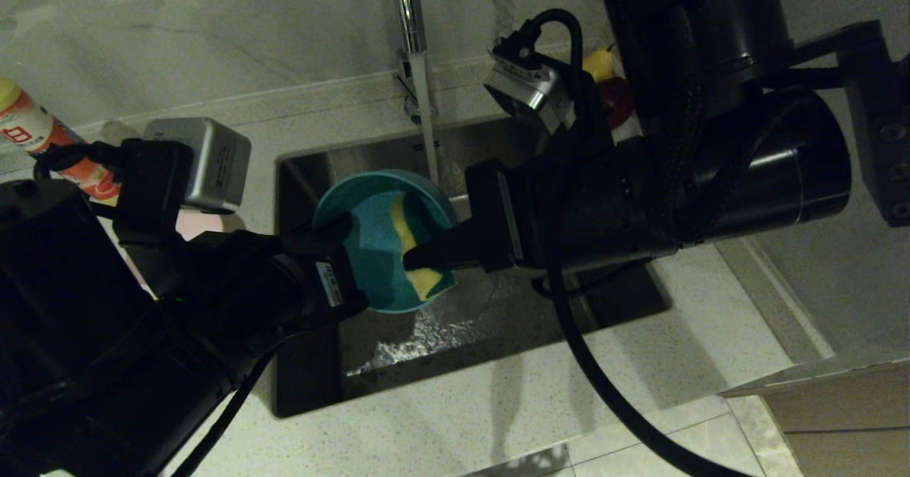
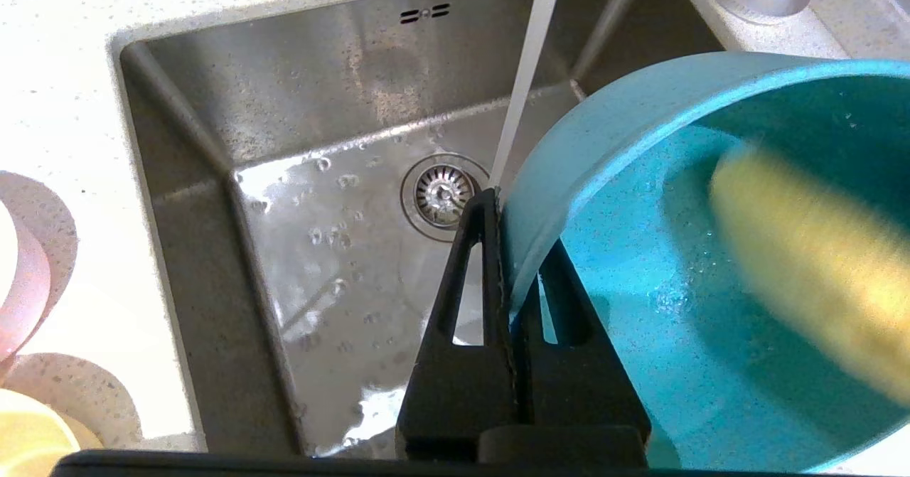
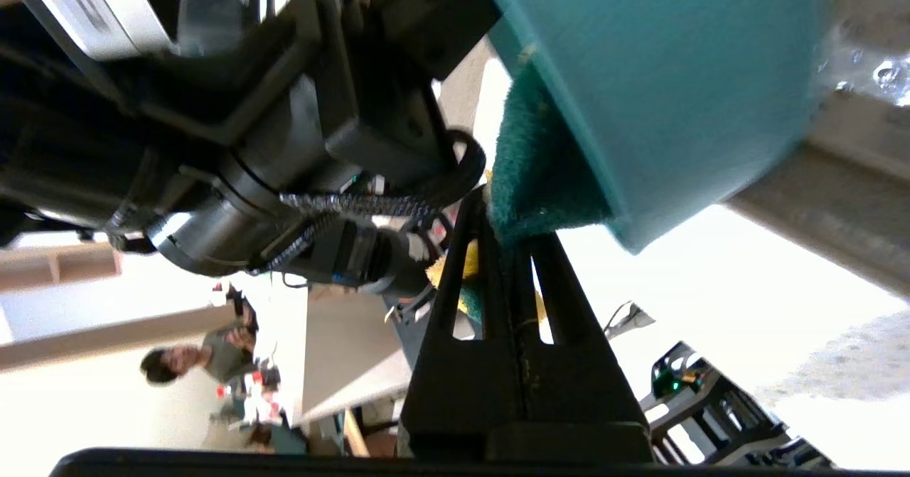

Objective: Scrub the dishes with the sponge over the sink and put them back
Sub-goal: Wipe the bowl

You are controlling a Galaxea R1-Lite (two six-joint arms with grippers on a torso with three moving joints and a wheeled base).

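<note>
Blue bowl: tilted over sink, rim clamped in left gripper. Sponge: pinched in right gripper, yellow foam inside bowl, green face against wall. Tap: running, stream falling just behind bowl. Step, judged: scrubbing interior of one dish. Next calls for: sweep round remaining wall, rinse, return beside pink bowl and yellow bowl on counter.

No text could be read; the red-and-white bottle and the small sticker on the left arm bore markings too small to decipher.
</note>
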